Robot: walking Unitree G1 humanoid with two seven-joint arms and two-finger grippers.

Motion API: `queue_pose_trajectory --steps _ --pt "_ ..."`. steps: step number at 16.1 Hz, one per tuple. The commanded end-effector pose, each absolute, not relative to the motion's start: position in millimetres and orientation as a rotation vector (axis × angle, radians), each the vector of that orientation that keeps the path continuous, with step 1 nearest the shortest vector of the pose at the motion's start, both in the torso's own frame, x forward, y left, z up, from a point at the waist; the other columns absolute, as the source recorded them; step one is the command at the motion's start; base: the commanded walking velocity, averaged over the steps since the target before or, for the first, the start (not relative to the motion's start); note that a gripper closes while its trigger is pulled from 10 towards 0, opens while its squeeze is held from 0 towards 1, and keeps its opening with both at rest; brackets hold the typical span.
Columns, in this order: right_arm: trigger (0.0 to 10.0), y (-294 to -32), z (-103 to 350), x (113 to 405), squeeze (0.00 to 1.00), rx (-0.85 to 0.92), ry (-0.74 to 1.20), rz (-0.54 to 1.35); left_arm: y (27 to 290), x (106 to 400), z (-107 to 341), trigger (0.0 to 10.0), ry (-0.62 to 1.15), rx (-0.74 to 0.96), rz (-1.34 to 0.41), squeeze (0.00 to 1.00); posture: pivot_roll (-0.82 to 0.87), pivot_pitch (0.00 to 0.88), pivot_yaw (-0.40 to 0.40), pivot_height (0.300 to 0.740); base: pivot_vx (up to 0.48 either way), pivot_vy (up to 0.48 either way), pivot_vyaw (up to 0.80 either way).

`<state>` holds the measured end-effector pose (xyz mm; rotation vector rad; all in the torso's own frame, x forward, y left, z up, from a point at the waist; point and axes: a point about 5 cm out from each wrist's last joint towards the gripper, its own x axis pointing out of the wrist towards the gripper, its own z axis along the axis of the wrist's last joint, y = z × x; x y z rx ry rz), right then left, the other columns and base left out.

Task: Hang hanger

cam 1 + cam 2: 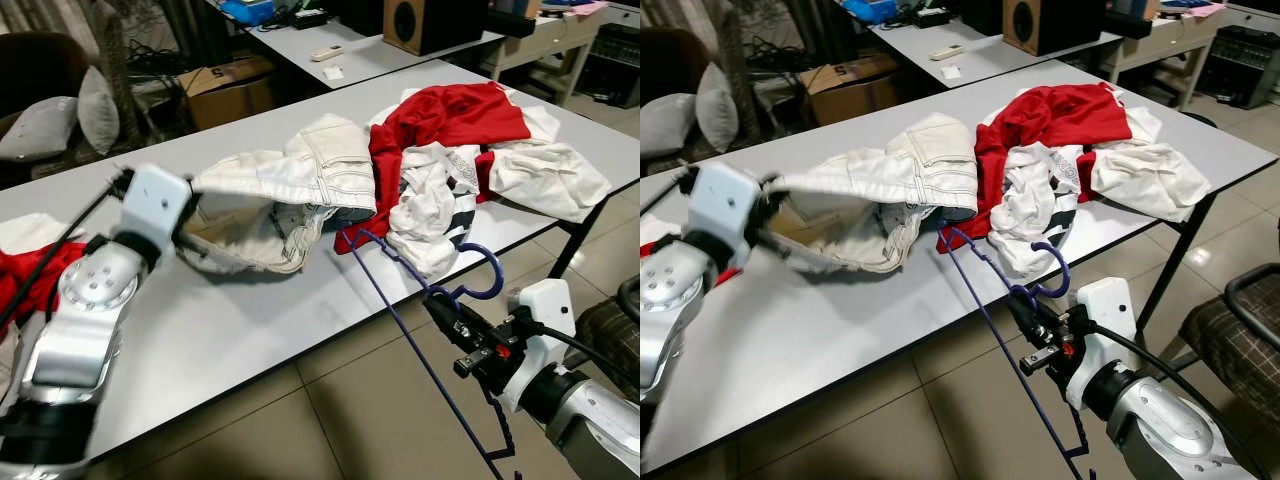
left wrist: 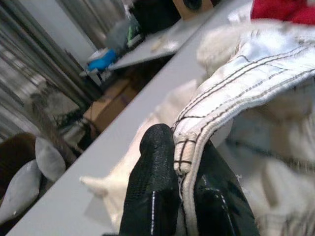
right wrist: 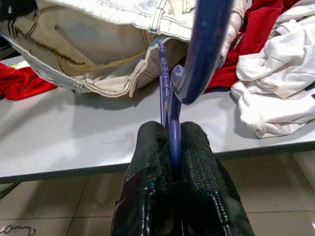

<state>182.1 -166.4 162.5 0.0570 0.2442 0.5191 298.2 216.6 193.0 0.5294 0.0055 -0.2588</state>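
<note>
Grey desk [image 1: 250, 330] surface carries a heap of clothing: white jeans [image 1: 290, 185], a red garment [image 1: 450, 115] and white shirts [image 1: 545, 175]. My left jaws [image 2: 177, 196] are closed on the seamed edge of the jeans, lifting that edge above the desk. My right jaws [image 3: 172, 162] are clamped on the neck of the blue hanger [image 1: 400, 310], at the desk's near edge; its hook curves up beside the shirts, and its frame slants down over the tiled floor [image 1: 350, 420].
</note>
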Motion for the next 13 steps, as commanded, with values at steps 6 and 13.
queue_pose_trajectory --steps 6,13 --pt "10.0 -164.0 161.1 180.1 0.00 0.042 0.248 0.546 213.2 263.1 156.6 10.0 0.344 0.655 -0.797 1.00 -0.09 0.000 0.119 0.740 0.000 0.000 0.00" --pt "10.0 -164.3 160.1 171.7 0.00 0.020 0.277 0.562 179.9 251.9 156.9 10.0 0.261 0.560 -1.003 1.00 -0.12 0.000 0.125 0.740 0.000 0.000 0.00"
